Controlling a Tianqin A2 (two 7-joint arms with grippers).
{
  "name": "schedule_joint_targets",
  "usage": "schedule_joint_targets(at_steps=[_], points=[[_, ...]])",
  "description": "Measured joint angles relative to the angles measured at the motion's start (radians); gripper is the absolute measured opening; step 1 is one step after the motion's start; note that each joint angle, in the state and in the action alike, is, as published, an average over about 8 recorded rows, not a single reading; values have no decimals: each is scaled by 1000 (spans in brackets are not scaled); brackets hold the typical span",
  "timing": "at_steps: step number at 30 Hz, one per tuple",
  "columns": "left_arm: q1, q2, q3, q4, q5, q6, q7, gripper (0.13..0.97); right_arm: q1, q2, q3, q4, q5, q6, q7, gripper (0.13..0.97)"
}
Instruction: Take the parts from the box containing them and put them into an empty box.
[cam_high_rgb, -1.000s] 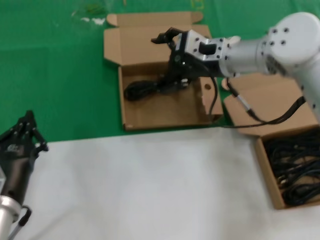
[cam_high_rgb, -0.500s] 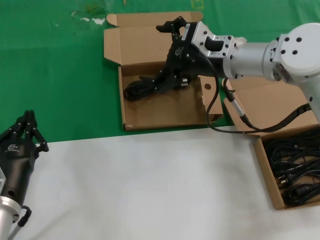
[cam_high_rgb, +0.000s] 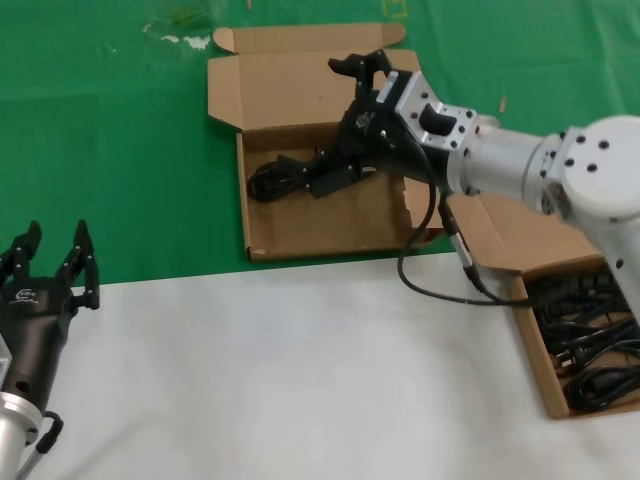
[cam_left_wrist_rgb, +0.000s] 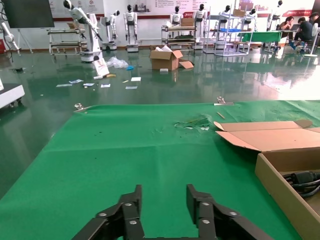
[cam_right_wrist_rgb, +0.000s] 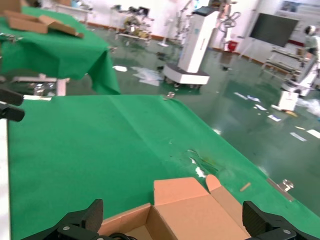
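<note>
head view: right gripper (cam_high_rgb: 335, 120) sits over the box with finger holes (cam_high_rgb: 330, 210) in the upper centre of the frame, fingers spread wide and clear of the cable bundle (cam_high_rgb: 282, 176) lying at the tray's upper left. reads as a drop-off: cable is down in the tray, nothing clamped. the source box (cam_high_rgb: 580, 335) at the right edge holds the rest of the black cables (cam_high_rgb: 590, 350). left gripper (cam_high_rgb: 45, 275) is parked at the lower left, fingers apart, holding nothing.

vs 1 s ago: the right gripper's lower finger was down on the bundle; now it is tilted up and off it. left gripper fingers were bunched together, now splayed.

left wrist view: left gripper (cam_left_wrist_rgb: 162, 212) open over green cloth; tray wall (cam_left_wrist_rgb: 285, 192) at the right edge, cable end (cam_left_wrist_rgb: 305, 178) just inside.

right wrist view: fingertips (cam_right_wrist_rgb: 80, 222) far apart, flap (cam_right_wrist_rgb: 187, 200) between them.
</note>
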Motion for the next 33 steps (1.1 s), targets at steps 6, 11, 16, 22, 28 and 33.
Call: schedule_joint_targets(at_steps=[6, 11, 16, 22, 28, 33], points=[[0, 0, 0, 0, 0, 0, 0, 374, -81, 0, 34, 51, 33, 67, -1, 964], [0, 0, 0, 0, 0, 0, 0, 461, -148, 0, 62, 94, 61, 123, -2, 966], [0, 0, 0, 0, 0, 0, 0, 597, -216, 0, 91, 137, 89, 180, -4, 966], [0, 0, 0, 0, 0, 0, 0, 719, -297, -1, 125, 189, 122, 247, -5, 966], [0, 0, 0, 0, 0, 0, 0, 840, -378, -1, 159, 240, 155, 315, -6, 966], [0, 0, 0, 0, 0, 0, 0, 888, -447, -1, 188, 284, 183, 372, -7, 966]])
